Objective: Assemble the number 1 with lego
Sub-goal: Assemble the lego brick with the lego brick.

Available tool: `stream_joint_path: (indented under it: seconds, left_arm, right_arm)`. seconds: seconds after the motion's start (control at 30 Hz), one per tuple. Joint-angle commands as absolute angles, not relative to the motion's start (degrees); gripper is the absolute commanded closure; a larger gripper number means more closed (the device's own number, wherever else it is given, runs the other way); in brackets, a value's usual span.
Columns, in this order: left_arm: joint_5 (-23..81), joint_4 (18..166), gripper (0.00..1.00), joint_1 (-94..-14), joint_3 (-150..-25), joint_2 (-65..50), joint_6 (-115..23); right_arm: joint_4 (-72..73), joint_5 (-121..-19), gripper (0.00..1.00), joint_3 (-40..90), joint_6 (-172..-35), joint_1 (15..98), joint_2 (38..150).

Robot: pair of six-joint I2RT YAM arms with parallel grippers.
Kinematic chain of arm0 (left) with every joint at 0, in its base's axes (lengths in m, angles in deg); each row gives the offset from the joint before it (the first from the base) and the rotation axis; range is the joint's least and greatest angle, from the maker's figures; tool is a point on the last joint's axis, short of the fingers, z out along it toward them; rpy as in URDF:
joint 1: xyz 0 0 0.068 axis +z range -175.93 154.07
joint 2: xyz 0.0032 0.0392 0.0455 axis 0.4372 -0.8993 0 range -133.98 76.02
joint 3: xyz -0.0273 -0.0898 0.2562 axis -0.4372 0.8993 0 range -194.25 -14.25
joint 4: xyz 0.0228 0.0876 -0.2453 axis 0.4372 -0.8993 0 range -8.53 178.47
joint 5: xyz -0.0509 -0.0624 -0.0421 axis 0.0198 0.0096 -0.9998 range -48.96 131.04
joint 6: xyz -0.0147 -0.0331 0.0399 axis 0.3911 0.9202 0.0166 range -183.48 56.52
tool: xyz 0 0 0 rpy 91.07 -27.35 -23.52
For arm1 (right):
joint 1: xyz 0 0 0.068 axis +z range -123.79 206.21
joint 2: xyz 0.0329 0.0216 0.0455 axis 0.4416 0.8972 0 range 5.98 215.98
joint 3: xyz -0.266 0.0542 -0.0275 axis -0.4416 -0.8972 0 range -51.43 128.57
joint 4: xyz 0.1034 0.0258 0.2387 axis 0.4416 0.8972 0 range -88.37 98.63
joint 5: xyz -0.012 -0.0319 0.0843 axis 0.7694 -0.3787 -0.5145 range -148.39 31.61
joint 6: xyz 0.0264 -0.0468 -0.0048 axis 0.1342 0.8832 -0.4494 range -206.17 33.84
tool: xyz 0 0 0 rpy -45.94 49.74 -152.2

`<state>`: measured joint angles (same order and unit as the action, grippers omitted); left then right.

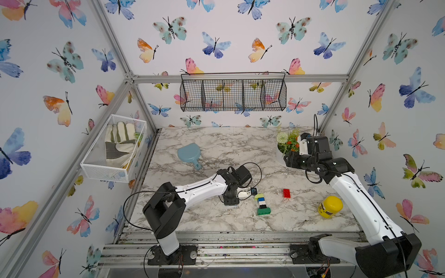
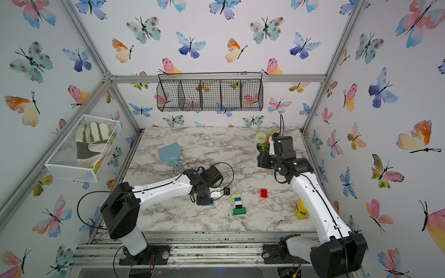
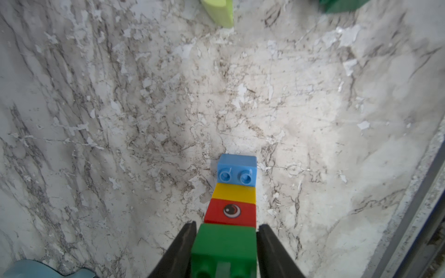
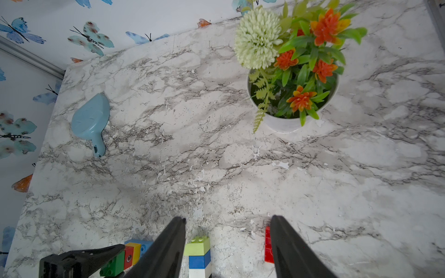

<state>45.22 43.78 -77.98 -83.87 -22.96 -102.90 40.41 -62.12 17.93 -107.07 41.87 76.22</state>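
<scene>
A lego stack of green (image 3: 224, 243), red with an eye (image 3: 231, 211), yellow and pale blue bricks stands upright on the marble table. My left gripper (image 3: 227, 225) straddles its green end; the fingers stand close beside the brick with a thin gap showing, so it is open. In both top views this gripper (image 1: 230, 199) (image 2: 204, 201) points down at the table. To its right lies a second lego column (image 1: 261, 203) (image 2: 238, 204): lime, blue, white and black on a wide green base. A lone red brick (image 1: 286, 193) (image 4: 267, 245) lies further right. My right gripper (image 4: 228, 217) hangs open high above them, holding nothing.
A pale blue scoop (image 1: 190, 154) lies at the back left of the table. A white flower pot (image 4: 289, 122) stands at the back right, next to the right wrist. A yellow jar (image 1: 331, 206) sits at the front right. Wire baskets (image 1: 233, 93) hang on the walls.
</scene>
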Motion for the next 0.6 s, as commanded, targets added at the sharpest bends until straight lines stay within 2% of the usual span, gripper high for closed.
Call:
stream_joint_path:
  seconds: [0.0,0.23,0.27,0.3,0.57]
  left_arm:
    - [45.7,42.9,0.44,-77.6,-83.5,-23.5,-102.3]
    - [45.3,43.2,0.15,-77.4,-83.7,-22.5,-102.2]
    - [45.1,43.4,0.04,-77.5,-83.8,-22.3,-102.2]
    - [44.9,43.5,0.01,-77.4,-83.7,-21.8,-102.2]
    - [41.5,47.1,0.02,-76.6,-83.7,-13.2,-100.5]
  right_arm:
    - [41.4,-62.4,0.38,19.0,-107.2,41.4,75.6]
    - [41.4,-62.6,0.38,18.8,-107.3,41.4,75.5]
    - [41.4,-62.6,0.38,18.8,-107.2,41.4,75.4]
    - [41.4,-62.6,0.38,18.8,-107.3,41.4,75.5]
    - [41.4,-63.0,0.38,18.9,-107.3,41.4,75.5]
